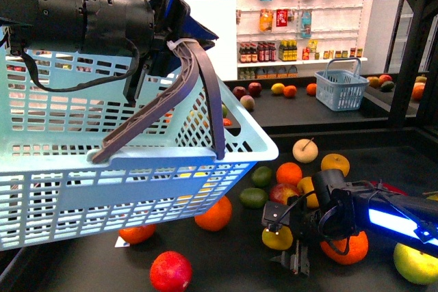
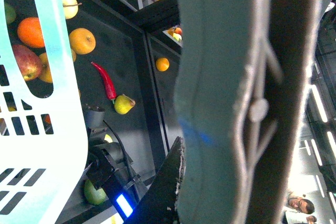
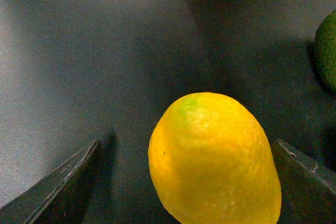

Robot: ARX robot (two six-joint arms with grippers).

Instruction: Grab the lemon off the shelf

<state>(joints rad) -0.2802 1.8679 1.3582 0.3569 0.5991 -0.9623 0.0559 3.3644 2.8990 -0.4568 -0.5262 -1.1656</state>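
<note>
The shelf point(image 1: 226, 261) presents a flat, dark, matt deck with a thick black rim and a black upright post point(image 1: 410, 46) on the right. Loose fruit is scattered over the deck. The lemon point(image 3: 215, 161) lies on the bare deck, near the front and right of centre, just beside an orange point(image 1: 345, 247) and near a green fruit point(image 1: 253, 197). The right gripper point(image 3: 187, 145) is low over the deck with its fingers point(image 3: 58, 187) spread wide on either side of the lemon, which sits nearer one finger; contact cannot be confirmed. The left gripper point(image 1: 168, 42) is raised at the upper left and closed on the grey handles of a pale blue basket point(image 1: 82, 169), which hangs tilted above the deck. Another orange point(image 1: 213, 214) and a red fruit point(image 1: 170, 271) lie below the basket. A red chilli point(image 2: 106, 81) lies further back on the deck. Behind, a second deck carries more fruit and a smaller blue basket point(image 1: 341, 83). White wall shelving point(image 1: 294, 49) with bottles lines the rear of the brightly lit room.
</note>
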